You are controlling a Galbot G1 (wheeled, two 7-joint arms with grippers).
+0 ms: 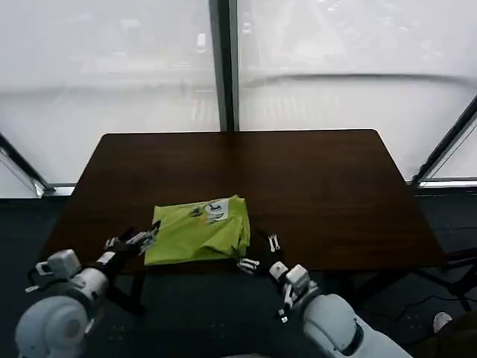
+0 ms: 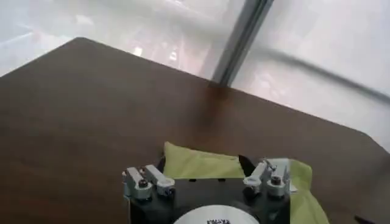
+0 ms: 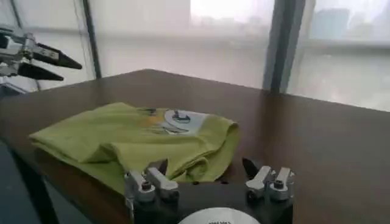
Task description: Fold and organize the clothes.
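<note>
the left end effector (image 1: 141, 240) sits at the near left edge of the table (image 1: 313, 186), right beside the left side of the t-shirt (image 1: 200, 231), and its two fingers are apart with nothing between them. the right end effector (image 1: 261, 253) sits at the near edge of the table just by the shirt's right corner, and its two fingers are apart too, holding nothing. in the right wrist view the right end effector (image 3: 207, 173) points at the shirt (image 3: 134, 143), and the left end effector (image 3: 36, 58) shows far off past it. in the left wrist view the left end effector (image 2: 204, 176) has the green shirt (image 2: 201, 164) just in front of it. the shirt lies folded into a thick square near the front edge of the table, with its small white print (image 1: 215, 212) facing up. it looks nearly done, i think. the fold looks loose and puffy on the right side, so a bump from a finger could push a layer open. the shirt is close to the table edge, so a pull toward the robot could drag it off. if a finger grabs only the top layer, the fold could come apart when lifted.
</note>
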